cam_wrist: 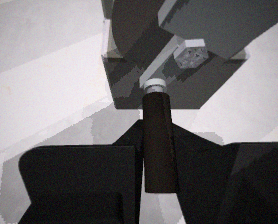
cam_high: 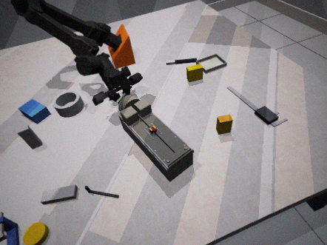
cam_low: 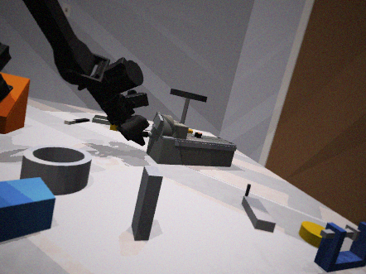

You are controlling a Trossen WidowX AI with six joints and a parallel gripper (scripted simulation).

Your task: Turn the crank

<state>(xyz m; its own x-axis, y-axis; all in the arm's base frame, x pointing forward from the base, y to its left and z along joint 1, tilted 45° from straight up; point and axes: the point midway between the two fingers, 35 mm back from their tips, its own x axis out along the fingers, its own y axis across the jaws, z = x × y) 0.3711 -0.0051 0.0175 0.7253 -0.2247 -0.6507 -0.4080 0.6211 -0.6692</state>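
The machine (cam_high: 163, 149) (cam_low: 199, 155) is a long grey box with a slot along its top and a round crank hub at the arm's end. Its small red pointer (cam_high: 153, 129) lies between the yellow brass marks in the top view; whether it is exactly level is too small to tell. My gripper (cam_high: 126, 92) (cam_low: 146, 137) (cam_wrist: 150, 124) is at the crank end, shut on the dark brown handle (cam_wrist: 158, 120). A pale crank arm (cam_wrist: 159, 62) and a hex bolt (cam_wrist: 191, 55) show beyond it. The fingers hide the handle in the top view.
An orange wedge (cam_high: 125, 55) (cam_low: 16, 101) stands behind the gripper. A grey ring (cam_high: 69, 110) (cam_low: 55, 180) and a blue block (cam_high: 34, 110) (cam_low: 29, 209) lie to the left in the top view. Yellow block (cam_high: 194, 73) and orange-yellow block (cam_high: 224, 125) stand right of the machine.
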